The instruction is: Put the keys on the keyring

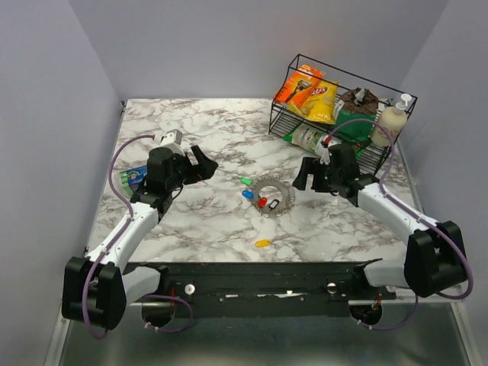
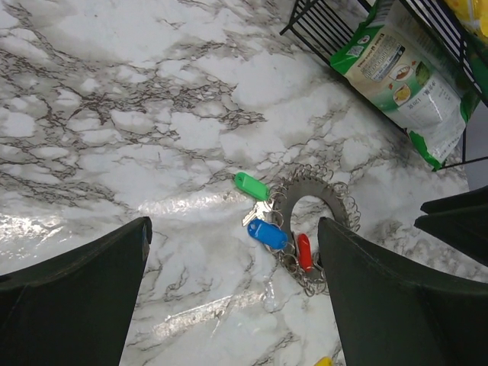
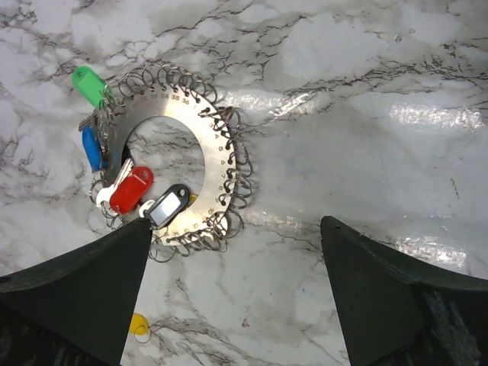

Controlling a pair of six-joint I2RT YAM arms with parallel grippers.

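While the left gripper [image 1: 203,168] and right gripper [image 1: 303,174] are hovering with fingers spread, the yellow key [image 1: 262,243] is lying alone at lower centre, below the keyring [image 1: 284,200], slightly nearer the right.

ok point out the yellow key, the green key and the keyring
yellow key [image 1: 262,243], top view, its plastic head
green key [image 2: 250,185], left wrist view, its plastic head
keyring [image 3: 216,152], right wrist view, flat metal band

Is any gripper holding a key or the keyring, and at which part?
Nothing is held. The left gripper and the right gripper are both open, apart from the keyring.
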